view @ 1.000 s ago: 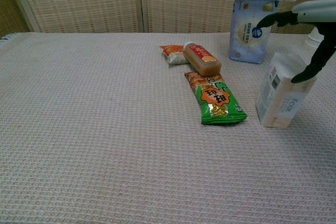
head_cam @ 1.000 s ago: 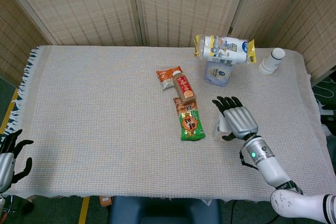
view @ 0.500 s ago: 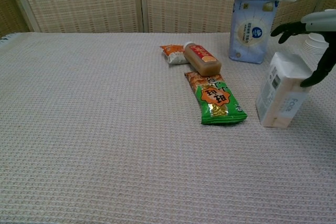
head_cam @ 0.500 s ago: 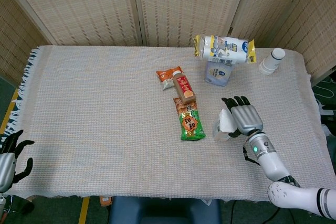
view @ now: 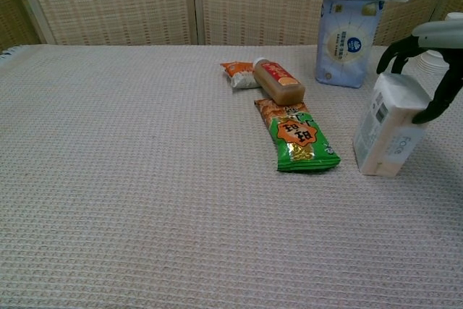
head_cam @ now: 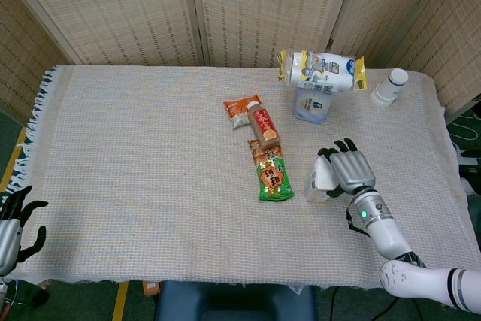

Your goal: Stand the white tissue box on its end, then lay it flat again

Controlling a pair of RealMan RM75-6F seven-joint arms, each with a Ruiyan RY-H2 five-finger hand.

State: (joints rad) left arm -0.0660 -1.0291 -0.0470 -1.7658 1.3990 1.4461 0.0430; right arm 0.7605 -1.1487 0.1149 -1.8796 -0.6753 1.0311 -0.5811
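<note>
The white tissue box (head_cam: pixel 317 182) (view: pixel 387 132) stands on its end at the right of the table, leaning slightly. My right hand (head_cam: pixel 352 172) (view: pixel 434 32) sits over its top. The fingers curl down over the far upper edge and the thumb presses the right side, so the hand grips the box's top. My left hand (head_cam: pixel 15 227) hangs off the table's near left corner with its fingers spread and nothing in it.
A green snack packet (head_cam: pixel 270 174) (view: pixel 296 135) lies just left of the box, with a brown bottle (head_cam: pixel 263 127) and an orange packet (head_cam: pixel 240 108) beyond. A blue tissue pack (head_cam: pixel 312 104) carries a yellow-ended pack (head_cam: pixel 319 69). A white bottle (head_cam: pixel 389 86) stands far right.
My right hand's fingers, stretched out above the box a second ago, have curled down around its top. The box stays on its end. The left hand has not moved.
</note>
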